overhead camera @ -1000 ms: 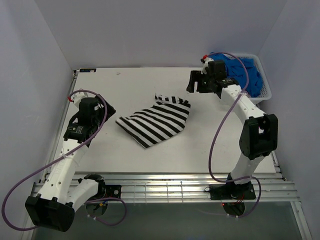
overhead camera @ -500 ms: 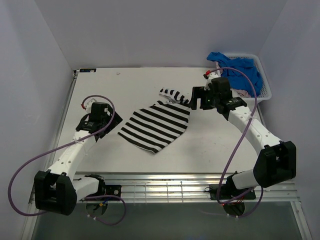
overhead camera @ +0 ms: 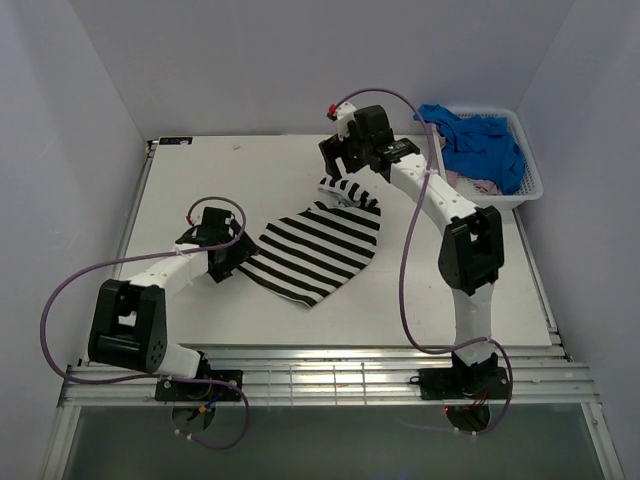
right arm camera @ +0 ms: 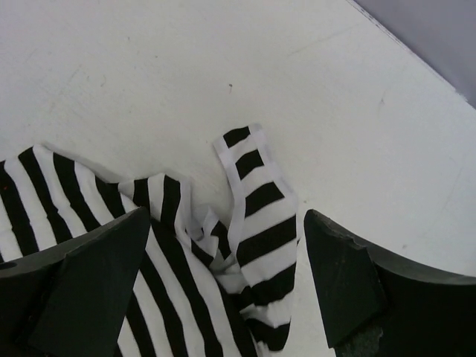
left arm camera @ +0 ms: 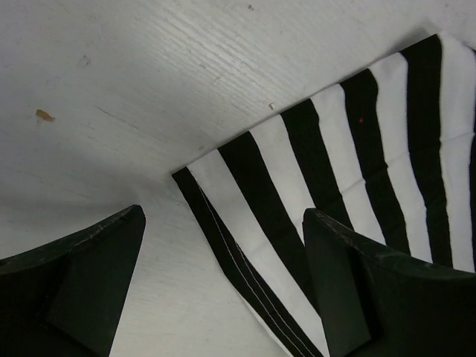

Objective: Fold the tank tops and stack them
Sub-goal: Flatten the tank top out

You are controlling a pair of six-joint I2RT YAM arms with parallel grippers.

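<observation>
Both arms had swung in since the earlier shot. The right one moved left and ended up over the top-middle of the table (overhead camera: 200, 190), and the left one slid up to the cloth's left corner.

The striped top (overhead camera: 315, 250) lay rumpled mid-table, not folded yet. The blue top (overhead camera: 480, 145) and a bit of the pink top (overhead camera: 485, 186) sat in the basket at upper right, waiting their turn I'd guess.

The right gripper (overhead camera: 338, 162) hovered wide open over the bunched strap (right arm camera: 256, 193), holding nothing. The left gripper (overhead camera: 238, 260) was also wide open and empty, straddling the hem corner (left arm camera: 182, 172). Looked to me like each was lined up on opposite ends to spread the thing flat.
</observation>
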